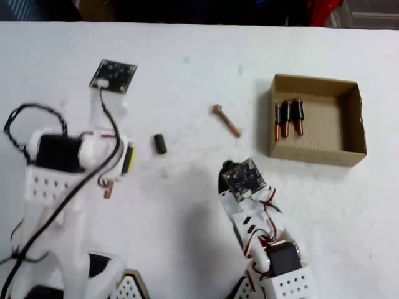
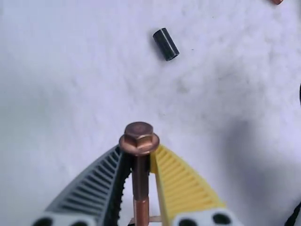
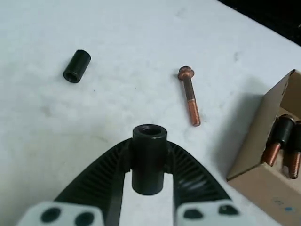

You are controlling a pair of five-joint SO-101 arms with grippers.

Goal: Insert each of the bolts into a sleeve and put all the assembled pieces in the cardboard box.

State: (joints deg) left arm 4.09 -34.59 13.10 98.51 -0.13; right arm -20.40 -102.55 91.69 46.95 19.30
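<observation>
From above, my arms hang side by side over the counter (image 1: 187, 56), a loose sleeve (image 1: 159, 143) and a loose bolt (image 1: 225, 120) lying beyond them, three assembled pieces (image 1: 287, 118) in the cardboard box (image 1: 318, 81). At my left wrist, my left end effector (image 2: 139, 153) clamps a held bolt (image 2: 139, 139), head outward. At my right wrist, my right end effector (image 3: 148, 150) grips a held sleeve (image 3: 149, 167), bore showing.

Bright even light, soft diffuse shadows
</observation>
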